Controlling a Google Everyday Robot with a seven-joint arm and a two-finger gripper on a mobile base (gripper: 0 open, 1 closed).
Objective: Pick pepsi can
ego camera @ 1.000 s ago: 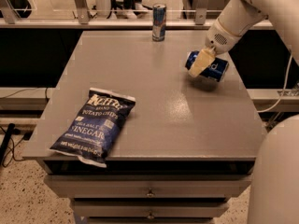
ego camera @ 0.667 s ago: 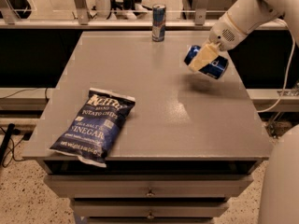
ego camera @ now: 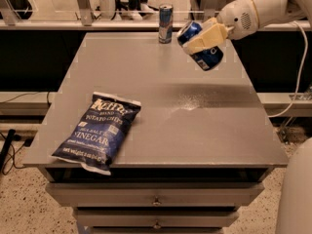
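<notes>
Pick looks abt done: hand (ego camera: 202, 40) clamped on the tilted pepsi can (ego camera: 208, 57) at upper right of frame, apparently clear of the surface (ego camera: 161, 106), w/ only a steady hold left.

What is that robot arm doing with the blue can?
The robot's gripper is shut on the pepsi can and holds it tilted in the air above the back right of the table. A slim can stands at the back edge, and a chip bag lies near the front left corner.
</notes>
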